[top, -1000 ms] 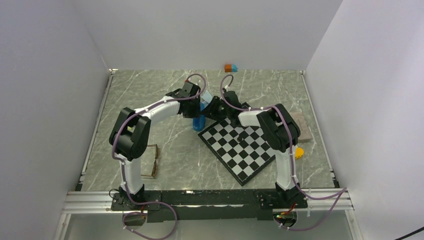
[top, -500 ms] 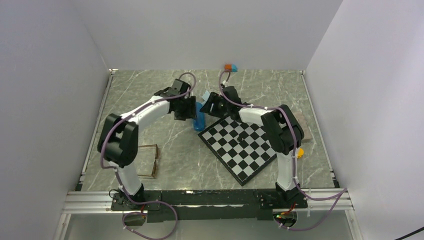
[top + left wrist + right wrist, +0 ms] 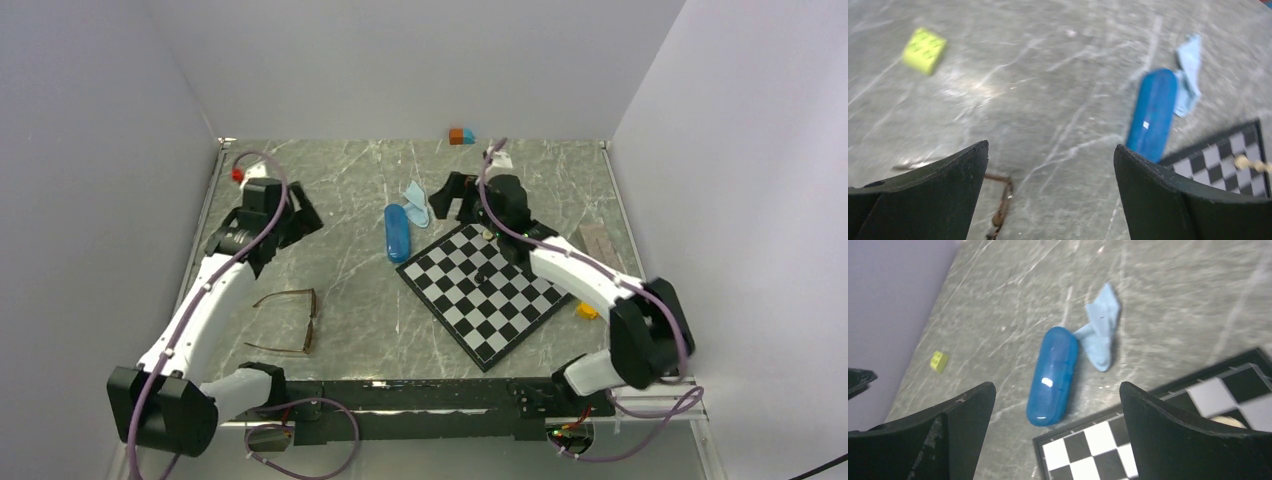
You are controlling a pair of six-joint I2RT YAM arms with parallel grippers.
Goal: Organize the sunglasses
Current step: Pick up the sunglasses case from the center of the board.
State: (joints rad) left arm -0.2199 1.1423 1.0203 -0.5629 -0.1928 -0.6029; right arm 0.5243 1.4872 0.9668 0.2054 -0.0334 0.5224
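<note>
The brown thin-framed sunglasses [image 3: 290, 322] lie unfolded on the marble table near the front left; a bit of their frame [image 3: 1000, 210] shows low in the left wrist view. My left gripper [image 3: 303, 216] hovers at the left, behind them, open and empty [image 3: 1050, 146]. My right gripper [image 3: 445, 198] hangs near the back centre, open and empty [image 3: 1057, 385], just right of the blue case [image 3: 397, 232]. The case lies closed and flat [image 3: 1053, 375], also seen ahead of the left gripper [image 3: 1154, 112]. No sunglasses are held.
A light-blue cloth [image 3: 417, 203] lies crumpled beside the case's far end. A chessboard [image 3: 490, 290] covers the middle right. Small blocks sit at the back wall [image 3: 461, 136]; a yellow-green block [image 3: 924, 50] and a grey slab [image 3: 603, 240] are off to the sides.
Both arms pulled away from the blue case: the left swung far left, the right drew back to the right. Both grippers opened. The case and cloth now lie on the table.
</note>
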